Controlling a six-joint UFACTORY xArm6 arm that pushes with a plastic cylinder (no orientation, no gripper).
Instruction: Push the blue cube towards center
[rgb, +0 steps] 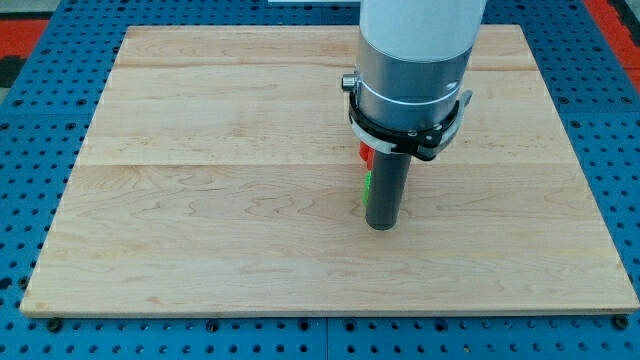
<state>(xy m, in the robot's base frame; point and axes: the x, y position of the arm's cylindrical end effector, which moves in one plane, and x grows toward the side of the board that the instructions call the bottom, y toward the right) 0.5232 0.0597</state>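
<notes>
My tip (381, 226) rests on the wooden board (200, 200) a little right of its middle. A sliver of a green block (366, 189) shows just left of the rod, touching or very close to it. A bit of a red block (366, 155) shows above the green one, under the arm's collar. Both are mostly hidden behind the rod, so their shapes cannot be made out. No blue cube is visible; the arm may hide it.
The arm's wide grey and white body (415, 50) covers the board's upper middle right. Around the board lies a blue perforated table (30, 150). A red strip (20, 20) shows at the view's top left corner.
</notes>
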